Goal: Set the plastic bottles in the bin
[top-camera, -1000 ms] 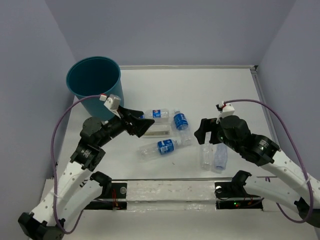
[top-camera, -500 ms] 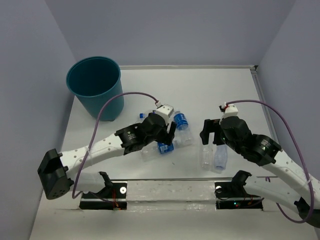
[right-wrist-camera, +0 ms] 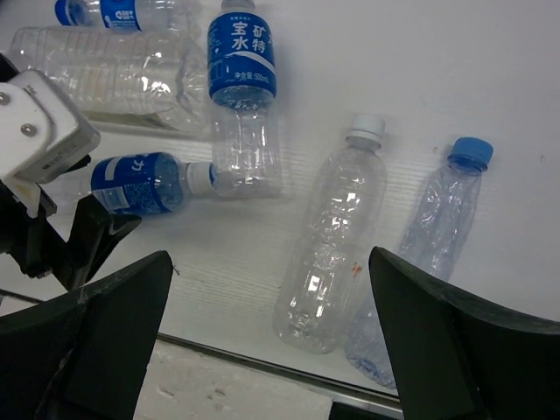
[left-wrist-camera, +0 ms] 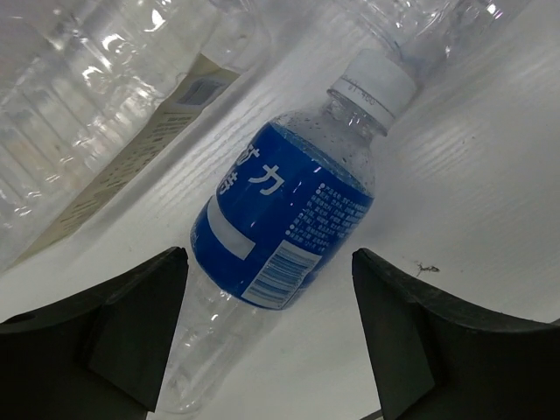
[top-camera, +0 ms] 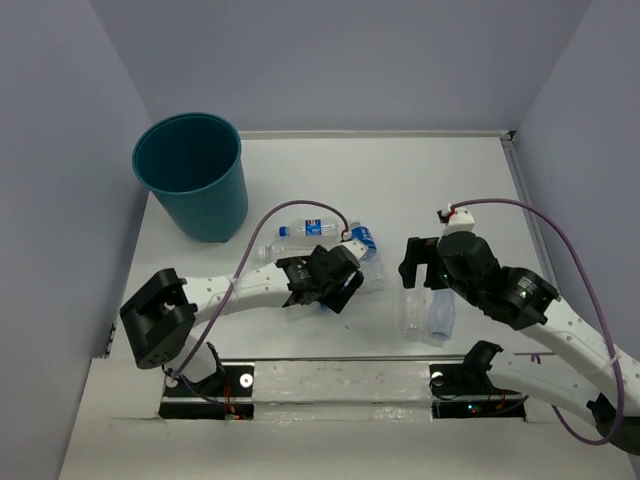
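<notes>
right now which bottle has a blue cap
The unlabelled bottle farthest right in the right wrist view; the clear bottle beside it has a white cap.

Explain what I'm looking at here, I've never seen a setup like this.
Two white robot arms are bolted at the near edge of a table. One picture looks down from above; the other two come from a camera on each wrist, so the dark shapes at the bottom are that arm's own fingers. A teal bin stands far left. Six plastic bottles lie on the table. The left fingers are open over a blue-labelled bottle; the right fingers hang open above two unlabelled bottles. Nothing is held.
</notes>
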Robot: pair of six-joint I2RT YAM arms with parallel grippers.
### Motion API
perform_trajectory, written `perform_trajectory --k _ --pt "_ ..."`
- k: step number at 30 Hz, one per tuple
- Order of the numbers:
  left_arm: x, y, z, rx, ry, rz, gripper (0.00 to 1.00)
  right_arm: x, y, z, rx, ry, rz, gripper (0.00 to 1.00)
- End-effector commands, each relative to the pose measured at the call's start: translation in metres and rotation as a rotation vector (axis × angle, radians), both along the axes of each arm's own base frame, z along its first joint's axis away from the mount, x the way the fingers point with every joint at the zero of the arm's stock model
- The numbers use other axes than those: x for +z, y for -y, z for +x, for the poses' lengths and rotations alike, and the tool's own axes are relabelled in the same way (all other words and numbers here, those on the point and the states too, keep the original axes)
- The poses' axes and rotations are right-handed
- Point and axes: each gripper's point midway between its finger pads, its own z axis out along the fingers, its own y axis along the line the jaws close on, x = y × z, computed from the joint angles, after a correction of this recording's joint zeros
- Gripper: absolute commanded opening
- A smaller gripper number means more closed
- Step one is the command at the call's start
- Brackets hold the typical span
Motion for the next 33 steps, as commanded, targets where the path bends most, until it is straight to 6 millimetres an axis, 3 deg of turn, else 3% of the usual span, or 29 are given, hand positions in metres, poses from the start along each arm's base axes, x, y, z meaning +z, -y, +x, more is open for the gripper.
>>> perform_trajectory --k 1,7,9,12,15,18,21,22,24,25,26,29,33 --pt "-0.011 0.002 0.001 -0.034 -0.022 0.073 0.86 -0.022 0.003 0.010 -0.061 -0.055 -0.052 1.00" --pt "-0.032 0.001 0.000 -0.033 -0.066 0.143 0.83 -0.057 0.022 0.022 -0.196 -0.177 -0.114 1.00" --pt "-0.034 0.004 -0.003 -0.040 -0.084 0.137 0.74 -0.066 0.022 0.020 -0.198 -0.207 -0.123 1.00" --pt "-0.036 0.007 -0.007 -0.055 -0.103 0.128 0.47 -0.089 0.023 0.019 -0.201 -0.277 -0.158 0.98" --pt "-0.025 0.009 -0.007 -0.051 -0.097 0.097 0.35 -0.113 0.011 0.019 -0.158 -0.345 -0.154 0.97" --pt "0.006 0.020 -0.010 -0.071 -0.084 -0.001 0.34 -0.127 0.009 0.020 -0.154 -0.377 -0.157 0.96" --pt "0.057 0.036 -0.022 -0.146 -0.084 -0.168 0.33 -0.135 0.011 0.025 -0.173 -0.391 -0.154 0.94" --pt "0.087 0.039 -0.024 -0.163 -0.051 -0.238 0.33 -0.137 0.012 0.028 -0.183 -0.391 -0.153 0.94" --pt "0.121 0.039 -0.023 -0.174 -0.010 -0.314 0.33 -0.142 0.015 0.032 -0.201 -0.408 -0.160 0.92" --pt "0.155 0.039 -0.021 -0.177 0.043 -0.393 0.34 -0.145 0.019 0.034 -0.220 -0.416 -0.162 0.92" --pt "0.173 0.038 -0.018 -0.169 0.075 -0.431 0.34 -0.148 0.018 0.033 -0.220 -0.424 -0.164 0.91" --pt "0.236 0.026 0.007 -0.094 0.217 -0.572 0.35 -0.160 0.013 0.038 -0.217 -0.455 -0.159 0.90" --pt "0.292 -0.008 0.061 0.109 0.400 -0.650 0.37 -0.176 0.001 0.053 -0.196 -0.466 -0.144 0.86"
